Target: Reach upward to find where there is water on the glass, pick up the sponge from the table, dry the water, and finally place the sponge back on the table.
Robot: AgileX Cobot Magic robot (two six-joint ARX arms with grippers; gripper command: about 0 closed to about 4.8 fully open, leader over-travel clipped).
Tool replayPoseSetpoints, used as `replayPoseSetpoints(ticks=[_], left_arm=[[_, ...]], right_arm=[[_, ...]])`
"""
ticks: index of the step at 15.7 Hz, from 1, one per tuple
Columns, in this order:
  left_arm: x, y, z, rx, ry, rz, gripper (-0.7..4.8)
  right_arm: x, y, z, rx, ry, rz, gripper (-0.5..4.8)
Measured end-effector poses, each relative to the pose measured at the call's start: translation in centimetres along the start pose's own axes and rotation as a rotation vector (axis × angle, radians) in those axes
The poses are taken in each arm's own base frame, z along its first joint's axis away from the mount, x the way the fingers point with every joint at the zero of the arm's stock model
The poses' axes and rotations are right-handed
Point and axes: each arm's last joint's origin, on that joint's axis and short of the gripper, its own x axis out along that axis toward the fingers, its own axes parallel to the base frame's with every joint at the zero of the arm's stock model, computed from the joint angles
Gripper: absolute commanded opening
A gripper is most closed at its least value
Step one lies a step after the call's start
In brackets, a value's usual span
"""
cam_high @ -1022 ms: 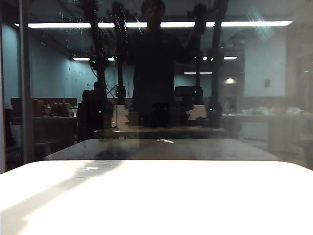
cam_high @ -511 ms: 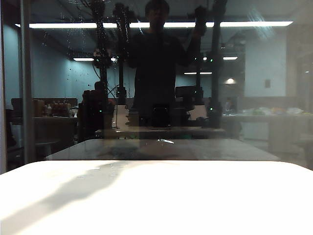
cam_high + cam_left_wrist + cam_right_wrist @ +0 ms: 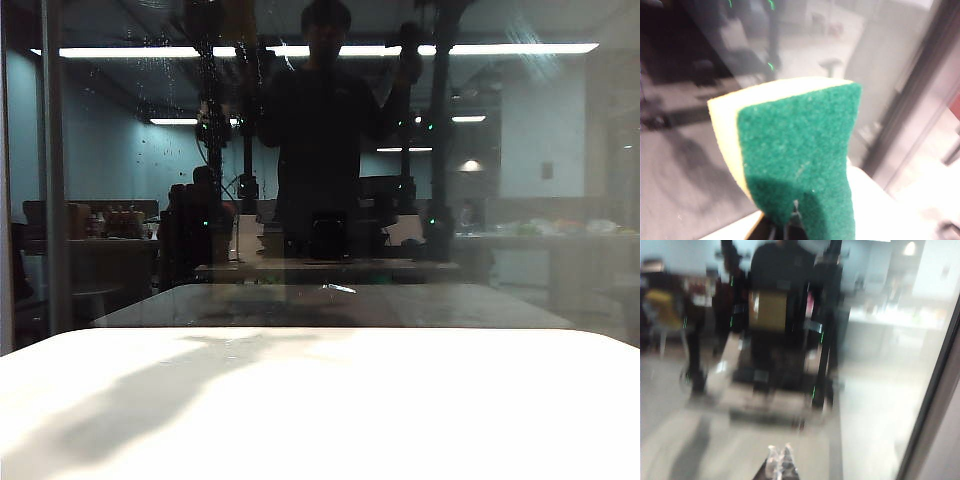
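Water (image 3: 150, 70) droplets speckle upper left of glass (image 3: 520, 150); white table (image 3: 400, 410) fills lower frame; grey frame bar (image 3: 52, 170) far left

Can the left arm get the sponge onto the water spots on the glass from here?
Probably yes. The left gripper is shut on the sponge, raised facing the glass, with nothing between them. The water speckles the upper left pane; contact isn't visible yet.

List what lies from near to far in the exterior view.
The table → the glass at its far edge, with the water speckled high on its left. Neither hand shows directly.
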Motion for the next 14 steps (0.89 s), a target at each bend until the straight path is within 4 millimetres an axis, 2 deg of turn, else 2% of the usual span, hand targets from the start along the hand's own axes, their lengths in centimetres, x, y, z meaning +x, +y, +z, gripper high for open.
replayPoseSetpoints(ticks=[3, 6, 7, 8, 9, 12, 14], left_arm=[[-0.8, -1.4, -2.3, 0.042, 0.031, -0.023, -0.06], [-0.1, -2.0, -5.0, 0.034, 0.111, -0.074, -0.06], [0.2, -2.1, -7.5, 0.02, 0.161, -0.092, -0.06], [0.3, -2.1, -8.9, 0.008, 0.189, -0.094, -0.06], [0.6, -1.9, -11.5, -0.002, 0.207, -0.114, -0.06], [2.2, -1.2, -17.4, -0.065, 0.285, -0.13, -0.06], [3.6, -0.6, -20.3, -0.11, 0.353, -0.165, -0.06]], right_arm=[[-0.9, 0.3, -3.5, 0.002, 0.099, 0.01, -0.06], [-2.2, 0.7, -7.2, 0.006, 0.182, 0.018, -0.06], [-3.0, 0.8, -9.0, 0.007, 0.222, 0.021, -0.06], [-3.4, 0.9, -9.5, 0.009, 0.226, 0.021, -0.06], [-4.3, 1.0, -10.4, 0.01, 0.228, 0.022, -0.06], [-5.5, 1.1, -11.6, 0.01, 0.238, 0.023, -0.06], [-5.9, 1.2, -12.3, 0.018, 0.245, 0.023, -0.06]])
